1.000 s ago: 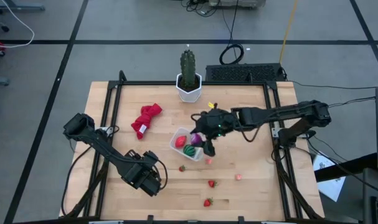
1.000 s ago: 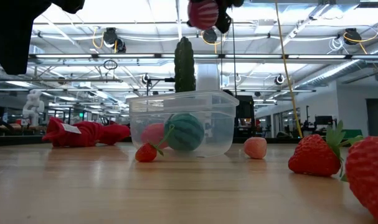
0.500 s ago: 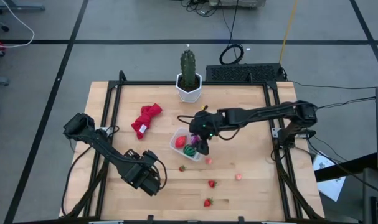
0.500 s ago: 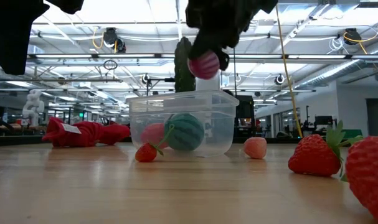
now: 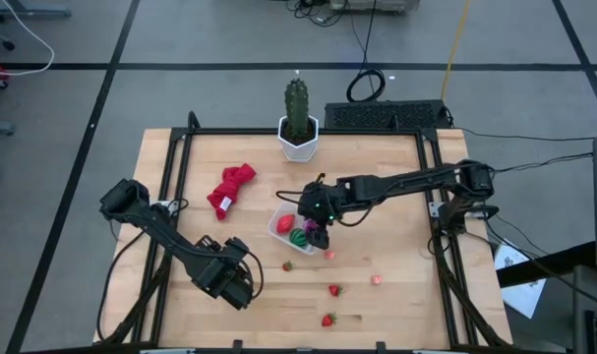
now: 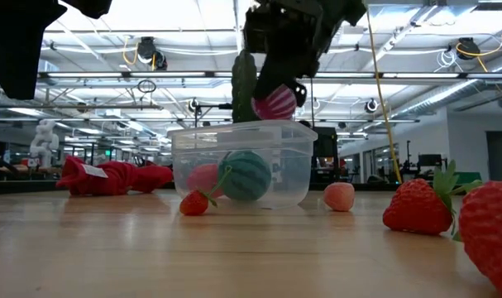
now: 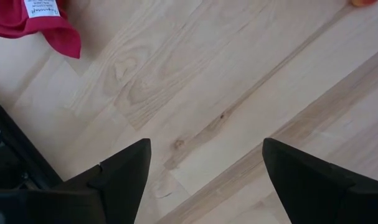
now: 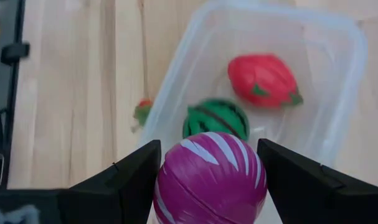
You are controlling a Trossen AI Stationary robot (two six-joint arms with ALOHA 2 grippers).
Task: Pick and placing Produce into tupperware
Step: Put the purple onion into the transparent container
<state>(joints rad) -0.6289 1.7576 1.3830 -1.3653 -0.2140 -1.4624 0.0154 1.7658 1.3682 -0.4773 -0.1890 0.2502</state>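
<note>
The placing step is in hand — the right gripper point(image 8: 207, 177), fingers clamped on the purple ball point(image 6: 275, 103), hangs just above the tupperware point(image 6: 296, 170) at the centre of the high view. Next, I judge, the fingers must part so the ball drops inside. The tub holds a green striped ball point(image 8: 215, 118) and a red oval point(image 8: 262, 79) (strawberries lie outside). The left gripper point(image 7: 204, 168) waits lower left over bare surface, fingers wide and empty.
</note>
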